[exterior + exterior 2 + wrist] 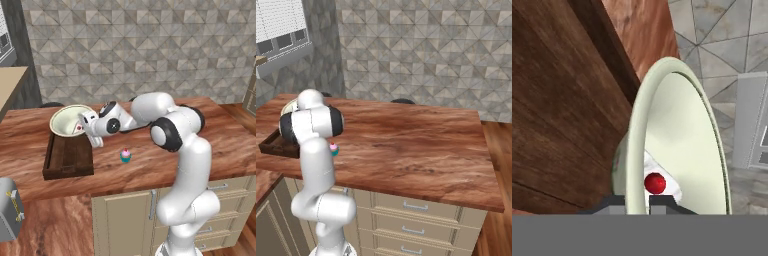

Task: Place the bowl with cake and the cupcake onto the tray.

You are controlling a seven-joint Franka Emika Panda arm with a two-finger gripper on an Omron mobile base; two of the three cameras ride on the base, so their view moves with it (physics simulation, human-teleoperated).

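The table [165, 150] is a reddish-brown wooden top over pale cream drawers. On it lies the tray [67, 160], dark brown, directly below and in front of the tool [91, 131], its long side running toward the table's near edge. The cupcake [125, 155] stands on the bare wood just to the tool's right, near the tray but apart from it.
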